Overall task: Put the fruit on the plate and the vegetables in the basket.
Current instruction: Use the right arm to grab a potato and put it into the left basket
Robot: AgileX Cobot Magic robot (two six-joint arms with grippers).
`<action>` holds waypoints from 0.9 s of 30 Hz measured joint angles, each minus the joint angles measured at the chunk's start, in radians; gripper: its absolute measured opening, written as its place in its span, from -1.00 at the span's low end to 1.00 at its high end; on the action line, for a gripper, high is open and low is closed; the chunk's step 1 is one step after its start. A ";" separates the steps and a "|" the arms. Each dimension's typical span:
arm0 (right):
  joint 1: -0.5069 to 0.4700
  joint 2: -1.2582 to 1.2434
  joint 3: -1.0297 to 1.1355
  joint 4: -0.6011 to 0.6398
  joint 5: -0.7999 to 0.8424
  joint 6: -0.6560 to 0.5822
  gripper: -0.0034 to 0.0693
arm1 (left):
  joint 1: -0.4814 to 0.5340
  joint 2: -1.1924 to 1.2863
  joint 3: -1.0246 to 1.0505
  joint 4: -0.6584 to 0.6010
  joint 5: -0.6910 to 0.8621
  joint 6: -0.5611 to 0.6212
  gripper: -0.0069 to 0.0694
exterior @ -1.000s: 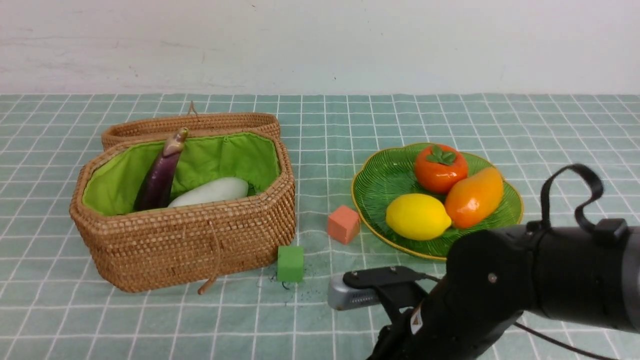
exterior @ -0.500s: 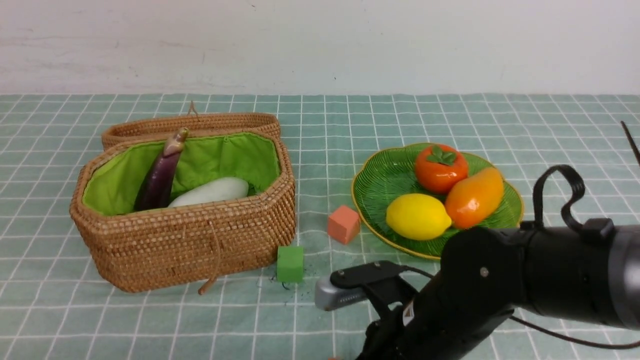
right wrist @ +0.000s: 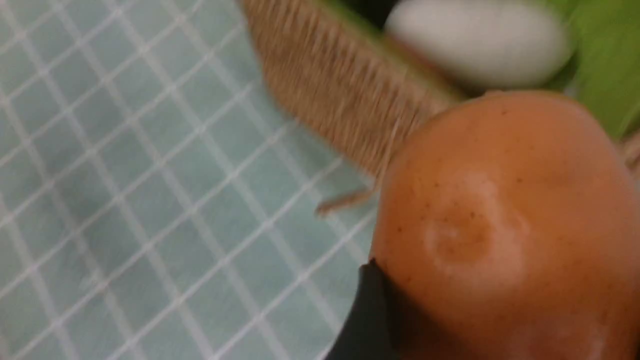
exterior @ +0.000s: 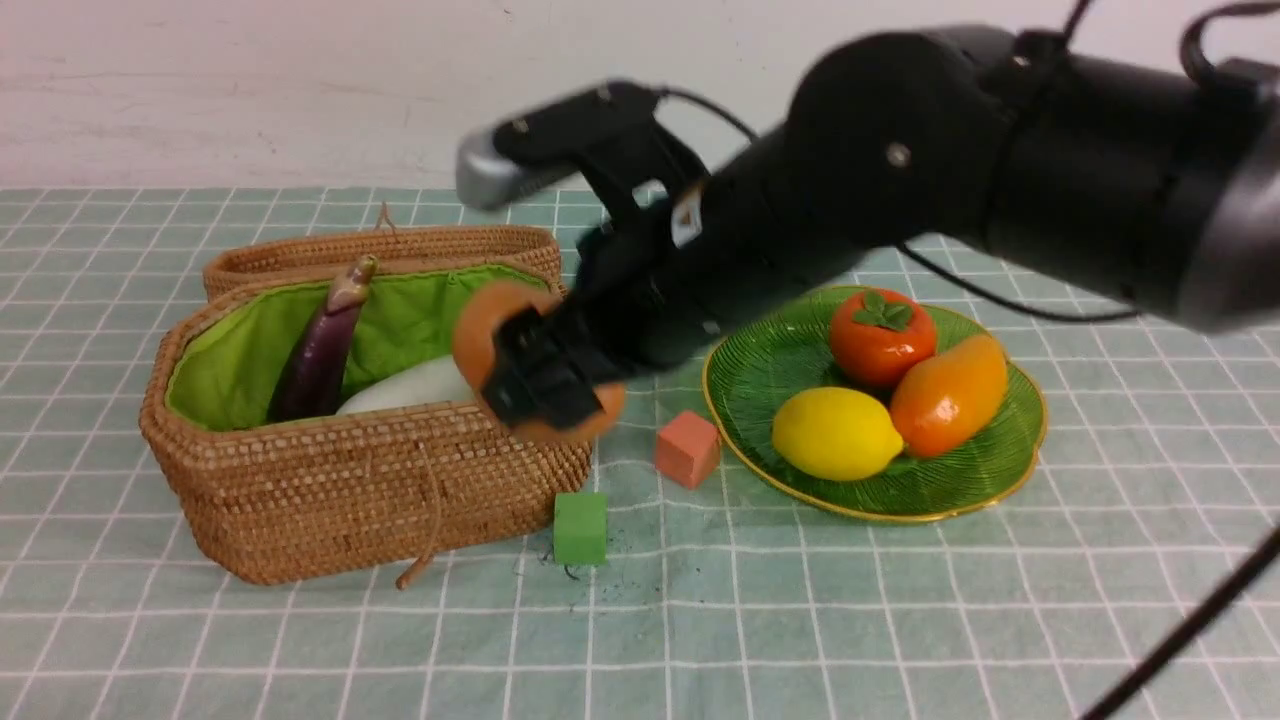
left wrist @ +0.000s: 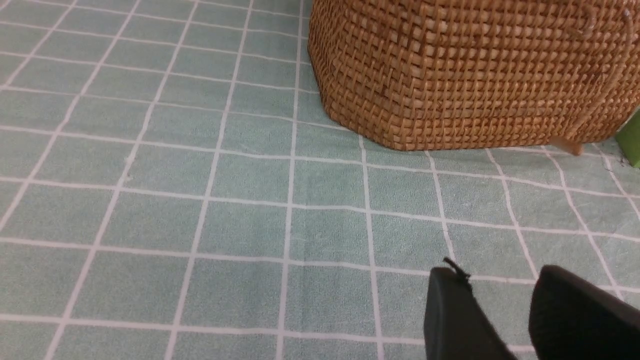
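Observation:
My right gripper [exterior: 540, 375] is shut on a brown potato [exterior: 482, 318], held in the air over the right end of the wicker basket [exterior: 380, 480]. The potato [right wrist: 500, 225] fills the right wrist view, above the basket's rim [right wrist: 340, 95]. Inside the green lining lie a purple eggplant [exterior: 320, 350] and a long white vegetable [exterior: 420, 385]. The green plate [exterior: 760, 370] at the right carries a persimmon [exterior: 880, 335], a mango [exterior: 948, 395] and a lemon [exterior: 835, 432]. My left gripper [left wrist: 495, 274] hangs open over the cloth beside the basket [left wrist: 470, 75], holding nothing.
A salmon-pink cube [exterior: 688, 448] sits between basket and plate. A green cube [exterior: 580, 527] lies at the basket's front right corner. The basket's lid [exterior: 400, 245] lies open behind it. A checked green cloth covers the table.
My right arm has risen from the near edge of the table and swung left to the basket, carrying the potato. The left gripper's reading barely changed.

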 joint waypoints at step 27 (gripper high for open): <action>0.000 0.244 -0.418 -0.379 0.126 0.271 0.51 | 0.000 0.000 0.000 0.000 0.000 0.000 -0.19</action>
